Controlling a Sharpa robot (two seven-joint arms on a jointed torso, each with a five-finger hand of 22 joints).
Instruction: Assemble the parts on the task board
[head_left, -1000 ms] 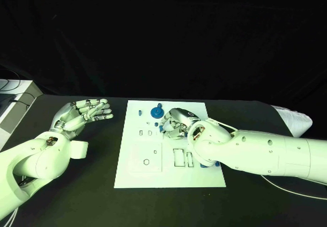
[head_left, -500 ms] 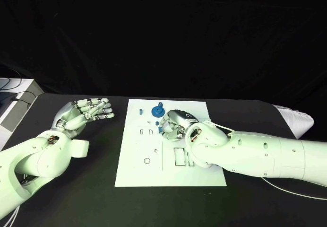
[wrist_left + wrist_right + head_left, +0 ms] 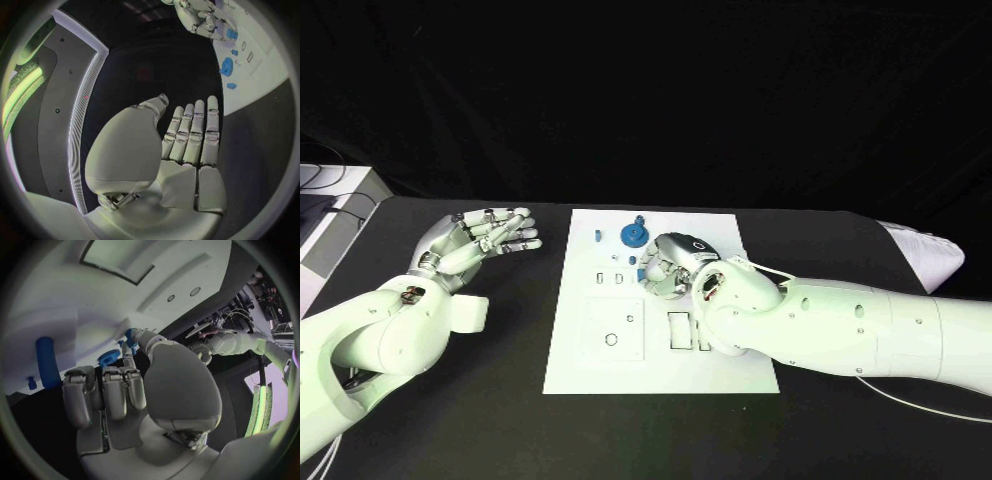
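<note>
The right hand [image 3: 672, 265] sits over the middle of the board [image 3: 589, 370], palm down, fingers curled in. In the right wrist view the right hand [image 3: 125, 390] has its fingers [image 3: 112, 392] bent toward the palm, and its thumb reaches forward to a small blue part [image 3: 131, 336] at its tip; whether the thumb and a finger actually pinch that part, I cannot tell. Just beside the fingertips lies a blue gear [image 3: 109, 358]. A blue rod [image 3: 45, 361] lies farther off on the board, on the side away from the thumb, with a small blue peg [image 3: 31, 384] near its end.

In the head view a round blue gear [image 3: 633, 236] with a knob stands just beyond the right hand, at the board's far edge, and a small blue piece [image 3: 596, 237] stands next to it toward the left hand.

The left hand [image 3: 480, 238] hovers off the board over the black table [image 3: 473, 420], palm sideways, fingers straight and close together, holding nothing. In the left wrist view, the left hand [image 3: 181, 145] is open.
</note>
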